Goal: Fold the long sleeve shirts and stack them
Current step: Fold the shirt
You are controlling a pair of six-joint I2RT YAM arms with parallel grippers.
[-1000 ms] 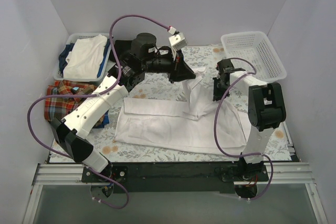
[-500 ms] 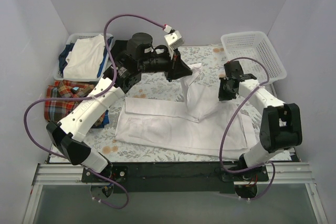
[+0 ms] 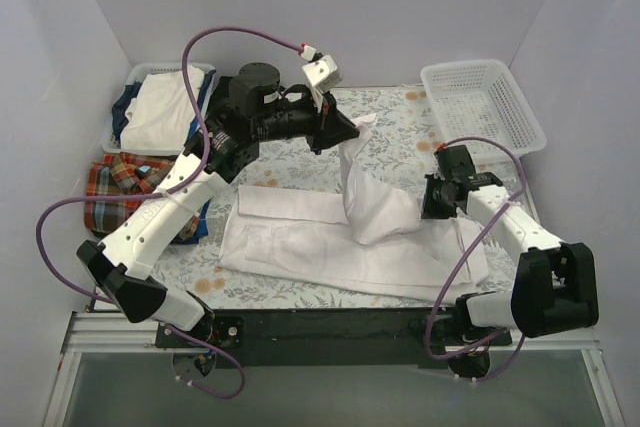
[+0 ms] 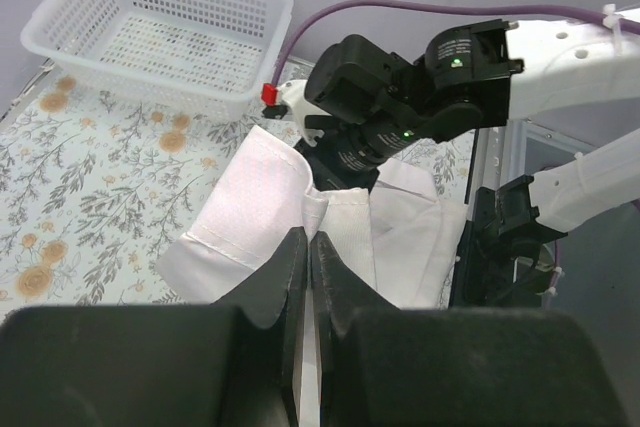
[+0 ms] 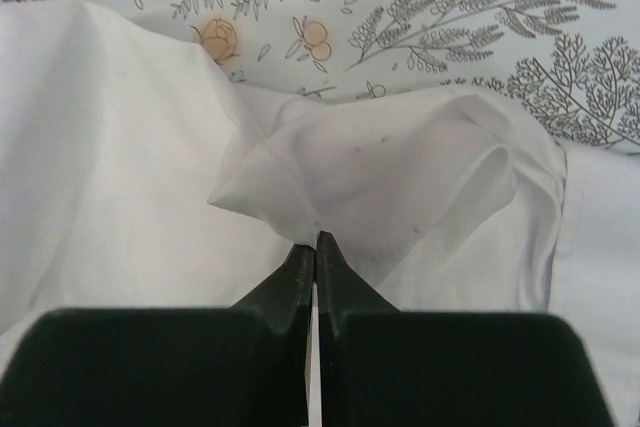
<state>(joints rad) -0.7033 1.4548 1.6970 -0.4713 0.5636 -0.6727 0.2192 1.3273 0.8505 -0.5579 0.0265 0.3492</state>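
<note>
The white long sleeve shirt lies spread across the middle of the table. One sleeve is raised off the table. My left gripper is shut on the sleeve's cuff end, with fabric pinched at the tips. My right gripper is shut on a fold of the same shirt lower down at the right, tips biting the cloth. The plaid shirt lies crumpled at the left edge, partly under the left arm.
An empty white mesh basket stands at the back right and also shows in the left wrist view. A basket with folded clothes sits at the back left. The floral tablecloth covers the table.
The right gripper has shut on the white shirt and moved toward the near right, pulling the cloth. The left gripper stayed shut and drifted slightly left with the sleeve.
</note>
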